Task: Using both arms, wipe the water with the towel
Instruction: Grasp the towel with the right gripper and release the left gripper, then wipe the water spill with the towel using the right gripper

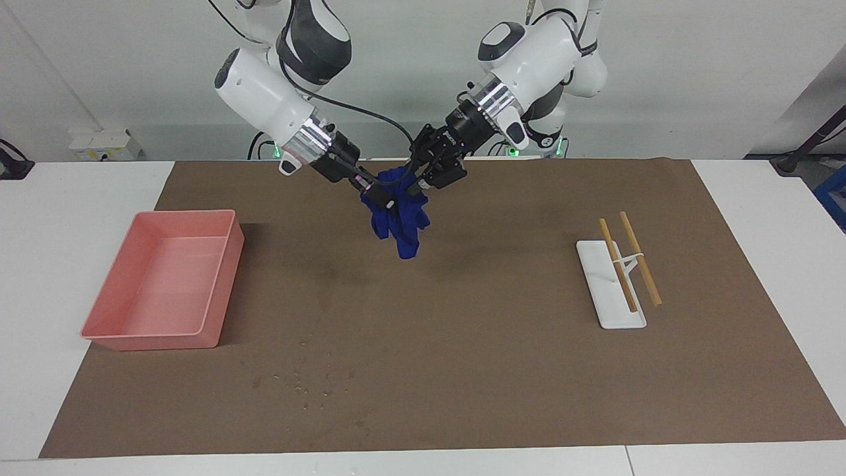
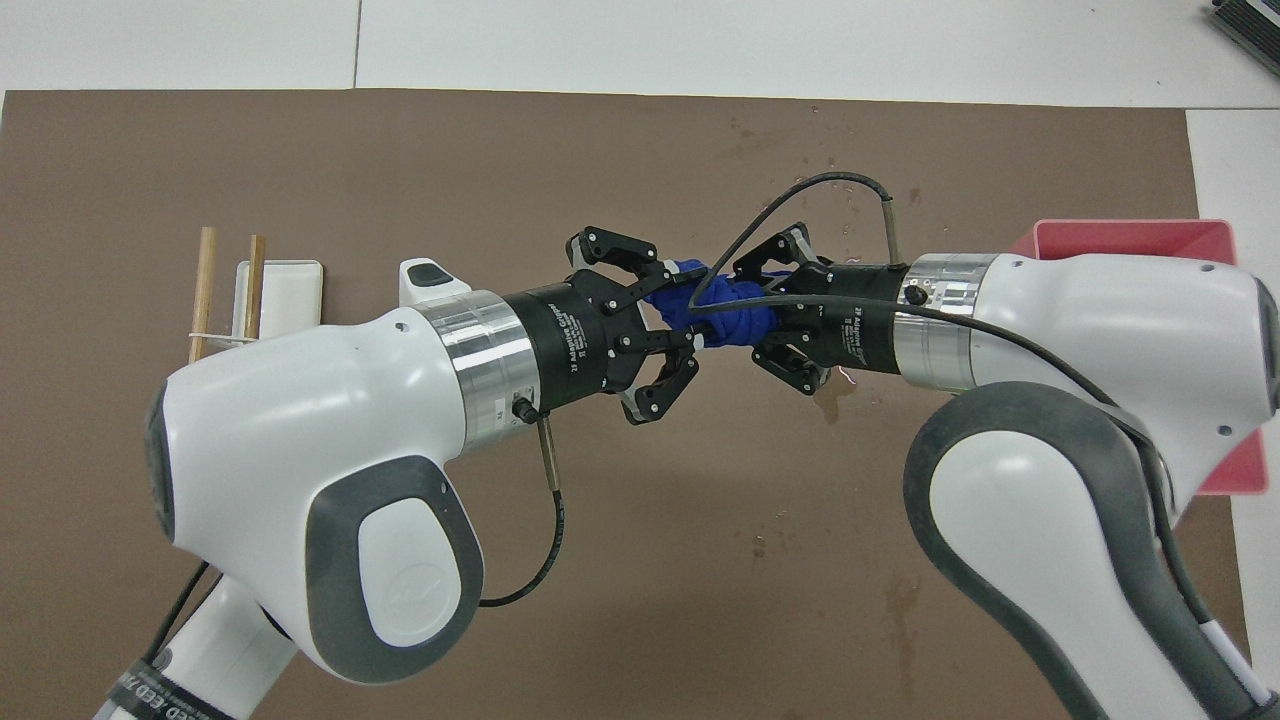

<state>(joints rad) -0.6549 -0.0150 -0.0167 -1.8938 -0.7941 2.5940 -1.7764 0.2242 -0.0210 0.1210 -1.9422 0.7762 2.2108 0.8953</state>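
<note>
Above the mat's middle: towel (image 1: 398, 215) held aloft between both grippers, mid-handover.
Right gripper (image 1: 378, 196) is clamped on the towel's upper folds; left gripper (image 1: 415, 186) sits against the same bunch, whether gripping or letting go I cannot tell. Cloth hangs clear of the mat (image 1: 502, 370). Water (image 1: 310, 382) lies as droplets farther from the robots, toward the pink tray (image 1: 228, 264). Advice: confirm one firm hold before the other frees, then lower the towel flat onto the droplets.
</note>
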